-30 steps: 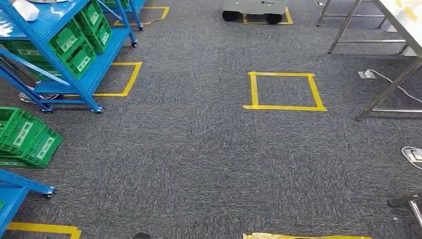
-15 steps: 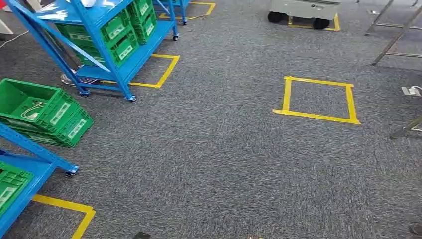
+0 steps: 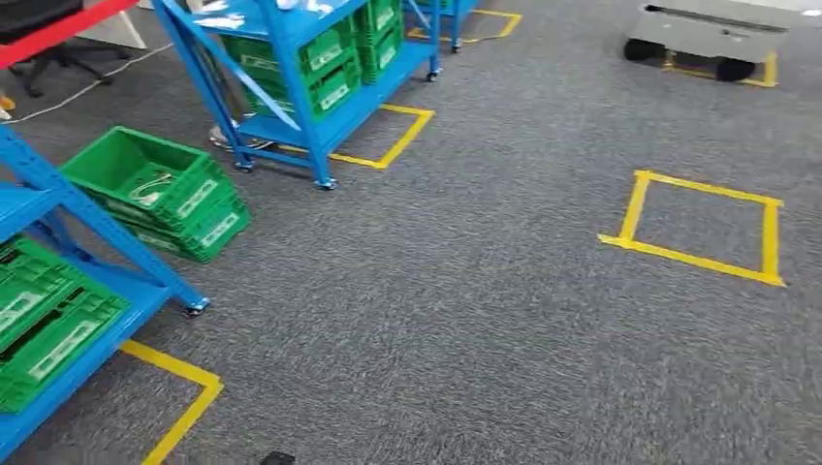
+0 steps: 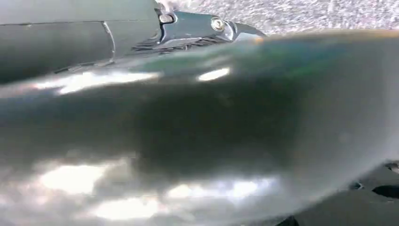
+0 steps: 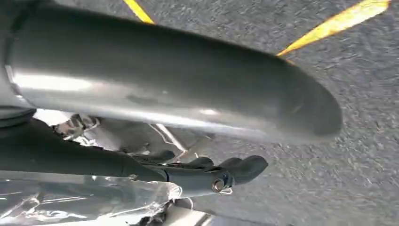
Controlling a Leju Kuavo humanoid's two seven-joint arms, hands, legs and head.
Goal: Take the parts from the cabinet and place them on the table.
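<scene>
I recorded the right hand (image 5: 207,176) fingers (image 5: 244,167) stretched out alongside a clear plastic bag (image 5: 80,202), the left hand (image 4: 197,26) grip indeterminable, and the blue cabinet (image 3: 291,68) on the floor's far-left side, nearer the left arm.

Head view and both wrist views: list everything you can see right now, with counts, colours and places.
Blue metal shelf carts: three, far left, near left and one partly in view at the top.
Green plastic crates: several on cart shelves; a stack on the grey carpet.
Yellow tape squares: one whole at right; parts by the carts.
Grey wheeled unit: one, far right.
Clear plastic bag: one, at the right hand.
Right hand: dark fingers alongside the bag.
Left hand: blurred, state unclear.
</scene>
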